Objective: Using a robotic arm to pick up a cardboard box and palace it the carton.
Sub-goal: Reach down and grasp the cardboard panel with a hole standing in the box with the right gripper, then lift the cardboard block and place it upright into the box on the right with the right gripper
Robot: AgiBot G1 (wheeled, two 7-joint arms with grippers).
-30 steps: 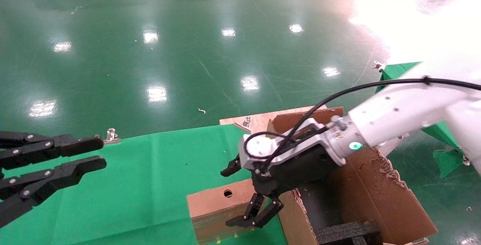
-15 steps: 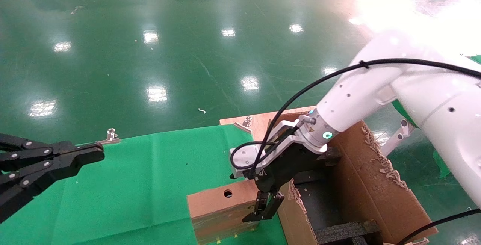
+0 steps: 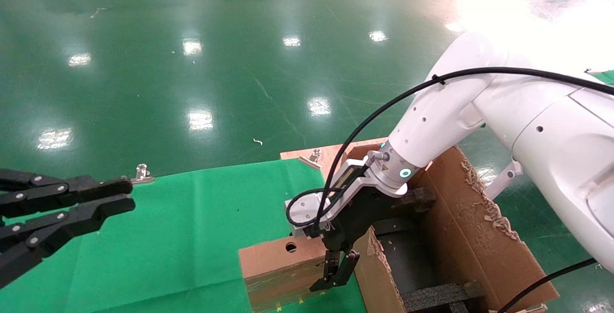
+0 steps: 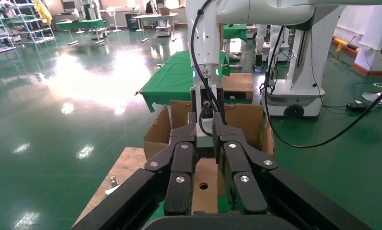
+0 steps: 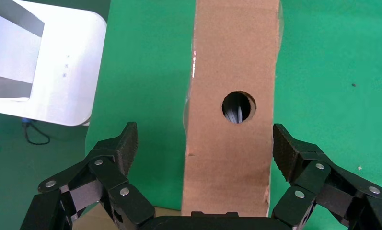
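The small cardboard box (image 3: 278,260) with a round hole lies on the green cloth, its right end against the carton (image 3: 479,241). The white robotic arm points my right gripper (image 3: 333,277) straight down at that end. In the right wrist view the right gripper (image 5: 204,141) is open, one finger on each side of the box (image 5: 232,57); one pad (image 5: 284,148) is almost at the box's edge and the other stands well clear. My left gripper (image 3: 130,196) hovers at the far left, with a narrow gap between its fingers and nothing in it.
The carton's flaps are ragged, and black foam (image 3: 436,296) lies inside it. A wooden board (image 3: 331,152) shows behind the carton. A metal clip (image 3: 141,173) holds the green cloth (image 3: 192,231) at the far table edge. Glossy green floor lies beyond.
My right arm has swung round and its gripper has turned from tilted to straight down, dropping over the box's end by the carton. The left gripper's fingers stand closer together than a second ago.
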